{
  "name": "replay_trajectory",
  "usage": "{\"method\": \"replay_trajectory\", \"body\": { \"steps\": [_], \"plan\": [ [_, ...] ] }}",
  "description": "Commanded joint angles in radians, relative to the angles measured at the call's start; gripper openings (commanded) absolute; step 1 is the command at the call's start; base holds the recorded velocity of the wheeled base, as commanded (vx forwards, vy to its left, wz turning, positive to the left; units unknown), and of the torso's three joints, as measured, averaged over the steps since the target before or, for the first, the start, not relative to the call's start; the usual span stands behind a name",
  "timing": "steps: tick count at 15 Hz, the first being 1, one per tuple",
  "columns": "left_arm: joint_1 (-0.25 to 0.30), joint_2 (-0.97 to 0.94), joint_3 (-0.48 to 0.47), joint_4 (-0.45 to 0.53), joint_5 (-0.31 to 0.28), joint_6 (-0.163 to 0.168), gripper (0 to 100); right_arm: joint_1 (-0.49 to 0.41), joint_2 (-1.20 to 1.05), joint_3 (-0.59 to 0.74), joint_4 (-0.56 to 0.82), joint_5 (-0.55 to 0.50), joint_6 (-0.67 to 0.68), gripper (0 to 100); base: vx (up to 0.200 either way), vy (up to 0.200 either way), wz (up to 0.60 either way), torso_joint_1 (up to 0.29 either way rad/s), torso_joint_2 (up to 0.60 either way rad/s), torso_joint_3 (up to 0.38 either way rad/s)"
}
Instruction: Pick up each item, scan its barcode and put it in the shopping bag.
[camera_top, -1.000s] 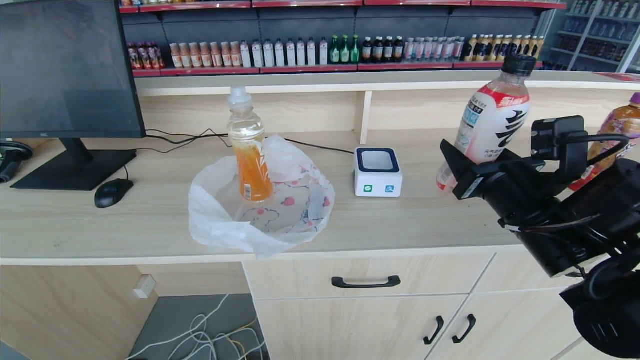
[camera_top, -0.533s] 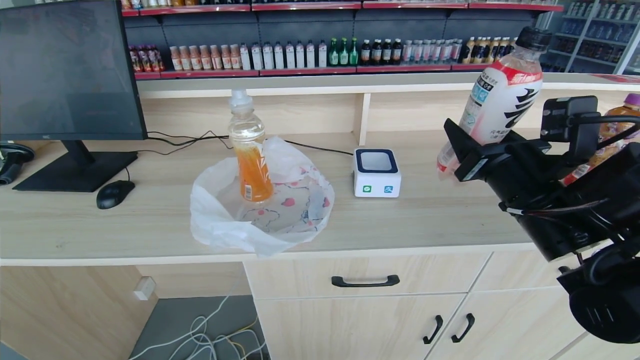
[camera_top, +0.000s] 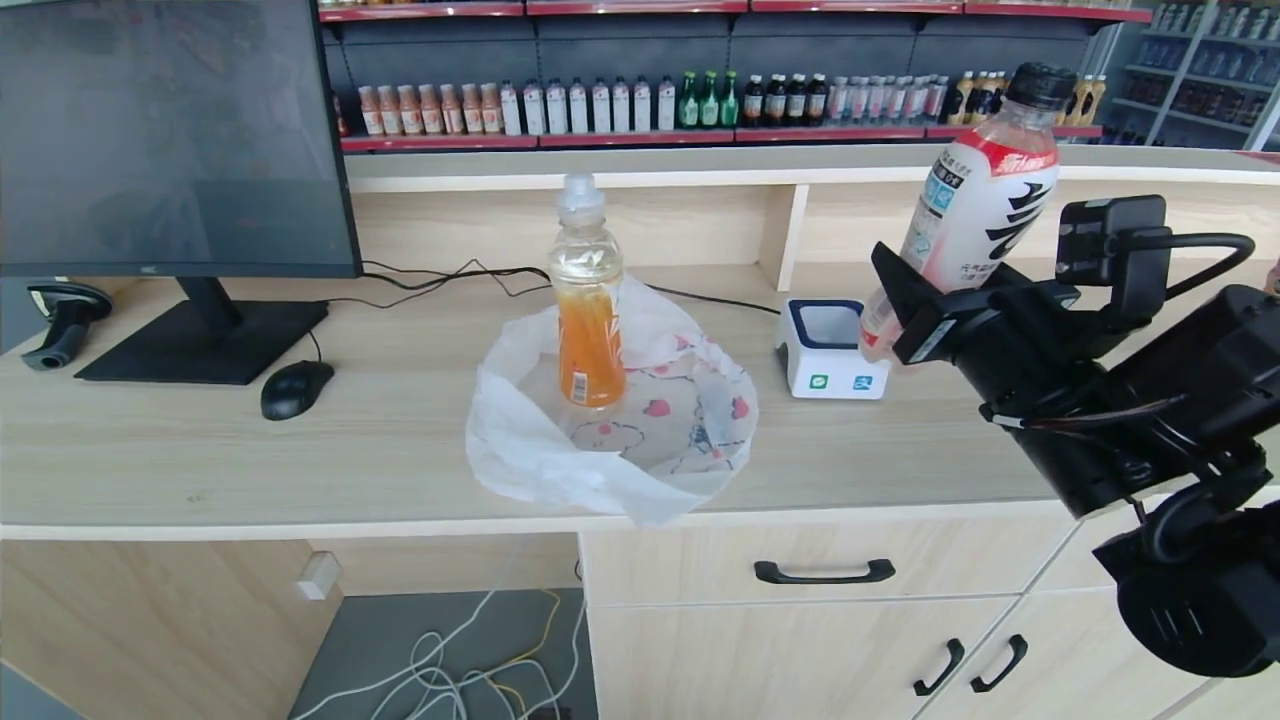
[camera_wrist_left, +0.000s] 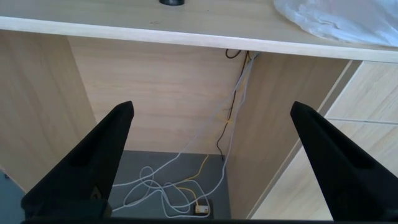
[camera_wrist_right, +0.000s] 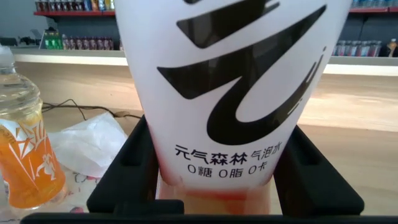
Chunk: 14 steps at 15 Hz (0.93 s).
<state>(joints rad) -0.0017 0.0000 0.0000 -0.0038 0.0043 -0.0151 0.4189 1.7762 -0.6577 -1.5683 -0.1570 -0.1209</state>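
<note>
Right gripper (camera_top: 958, 302) fingers clenched on a tilted white-labelled pink drink bottle (camera_top: 985, 200).
Held up beside the white cube scanner (camera_top: 832, 352); left gripper (camera_wrist_left: 211, 111) fingers released, wide apart.

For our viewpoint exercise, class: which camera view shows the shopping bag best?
The head view: the whole bag lies open on the counter with the orange bottle standing in it. The left wrist view catches just its edge from below; the right wrist view, a crumpled part beside that bottle.

obstacle: orange bottle (camera_top: 587, 320) upright in shopping bag (camera_top: 540, 455) | gap beside scanner (camera_top: 832, 365): seemingly passable
</note>
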Motion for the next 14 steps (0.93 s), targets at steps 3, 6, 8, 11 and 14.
{"method": "replay_trajectory", "body": {
  "steps": [3, 6, 8, 11, 14],
  "plan": [
    [0.000, 0.000, 0.000, -0.001, -0.001, 0.000, 100, -0.002, 0.003, 0.003, -0.003, -0.003, -0.002, 0, 0.000, 0.000, 0.00, 0.000, 0.00, 0.000],
    [0.000, 0.000, 0.000, -0.001, -0.001, 0.000, 100, -0.002, 0.003, 0.009, -0.003, -0.003, -0.002, 0, 0.000, 0.000, 0.60, 0.002, 0.00, 0.002],
    [0.000, 0.000, 0.000, -0.001, 0.000, 0.000, 100, -0.002, 0.003, 0.012, -0.003, -0.003, -0.003, 0, 0.000, 0.000, 0.60, 0.005, 0.00, 0.005],
    [0.000, 0.000, 0.000, -0.001, -0.001, 0.000, 100, -0.002, 0.002, 0.029, -0.003, -0.003, -0.005, 0, 0.000, 0.000, 0.20, 0.007, 0.00, 0.001],
    [0.000, 0.000, 0.000, -0.001, 0.000, -0.002, 100, 0.001, 0.006, 0.026, -0.003, -0.003, -0.005, 0, 0.000, 0.000, 0.00, 0.000, 0.00, 0.000]
  ]
}}
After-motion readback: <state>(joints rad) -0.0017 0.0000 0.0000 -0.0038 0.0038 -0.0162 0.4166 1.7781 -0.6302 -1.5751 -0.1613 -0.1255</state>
